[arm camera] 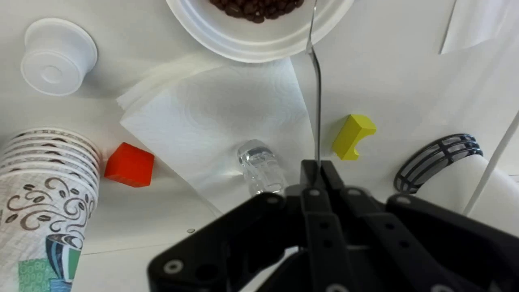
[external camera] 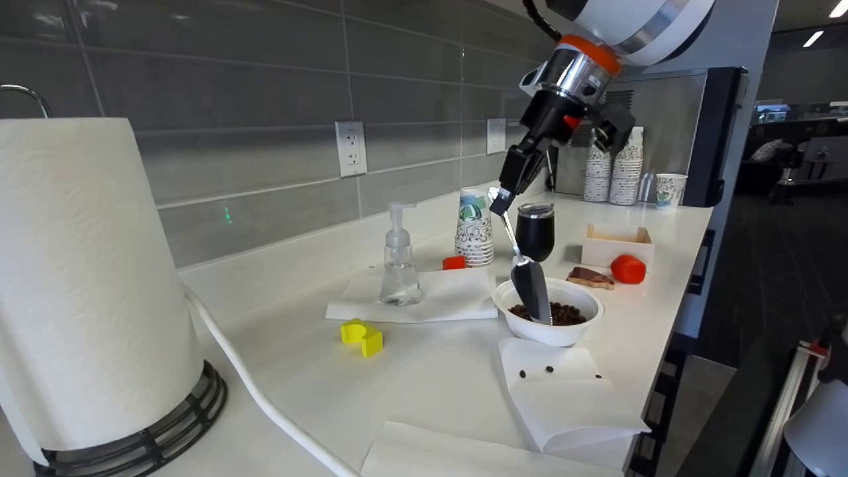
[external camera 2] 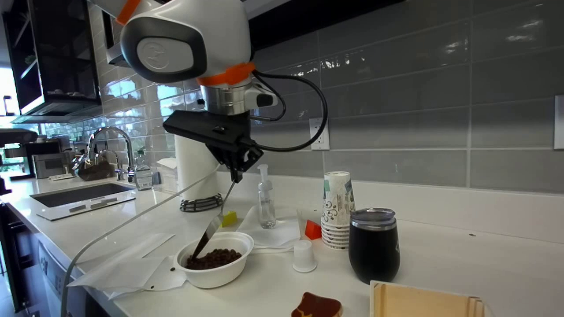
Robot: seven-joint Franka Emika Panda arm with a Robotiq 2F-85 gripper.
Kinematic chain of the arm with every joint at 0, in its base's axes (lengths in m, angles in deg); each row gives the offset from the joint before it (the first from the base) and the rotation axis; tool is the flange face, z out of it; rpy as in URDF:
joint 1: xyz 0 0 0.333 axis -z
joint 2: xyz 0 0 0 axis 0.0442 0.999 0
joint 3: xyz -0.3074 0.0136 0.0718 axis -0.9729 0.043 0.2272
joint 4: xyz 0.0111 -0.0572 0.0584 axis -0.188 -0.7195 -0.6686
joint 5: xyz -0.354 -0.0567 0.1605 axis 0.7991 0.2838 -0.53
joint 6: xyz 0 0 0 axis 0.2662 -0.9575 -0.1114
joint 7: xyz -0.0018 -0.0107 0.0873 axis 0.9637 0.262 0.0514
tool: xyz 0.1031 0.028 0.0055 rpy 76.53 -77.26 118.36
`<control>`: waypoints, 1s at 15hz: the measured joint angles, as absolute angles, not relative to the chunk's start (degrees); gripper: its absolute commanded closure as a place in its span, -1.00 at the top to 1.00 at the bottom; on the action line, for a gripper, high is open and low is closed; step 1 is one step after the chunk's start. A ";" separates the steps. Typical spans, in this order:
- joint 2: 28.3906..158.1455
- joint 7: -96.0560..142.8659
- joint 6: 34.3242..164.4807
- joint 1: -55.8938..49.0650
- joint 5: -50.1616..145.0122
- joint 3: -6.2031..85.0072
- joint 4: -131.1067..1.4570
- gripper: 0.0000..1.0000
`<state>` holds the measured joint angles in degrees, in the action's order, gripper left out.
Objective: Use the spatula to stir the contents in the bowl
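Observation:
My gripper [external camera: 501, 201] is shut on the upper handle of the spatula, seen in both exterior views [external camera 2: 237, 176] and at the lower middle of the wrist view [arm camera: 319, 165]. The spatula [external camera: 531, 288] is slender and silvery with a long flat blade. It slants down, its blade tip in the contents, in both exterior views [external camera 2: 210, 230]; its handle runs up the wrist view [arm camera: 318, 97]. The white round bowl [external camera: 553, 336] [external camera 2: 216, 278] stands on the counter below the gripper; the wrist view cuts it off [arm camera: 251, 49]. The contents [external camera 2: 217, 259] are dark brown bean-like pieces [arm camera: 259, 9].
A clear pump bottle [external camera: 400, 281] stands on paper towels near a yellow block [external camera: 362, 336] and red block [arm camera: 129, 165]. Stacked paper cups [external camera 2: 338, 207], a small white cup [external camera 2: 304, 256] and a black tumbler [external camera 2: 373, 246] stand beside the bowl. Paper towel roll [external camera: 99, 278] stands nearby.

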<state>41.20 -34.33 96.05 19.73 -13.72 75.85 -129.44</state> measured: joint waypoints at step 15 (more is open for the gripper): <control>59.08 -4.28 110.10 -5.76 15.03 50.32 -124.41 -0.98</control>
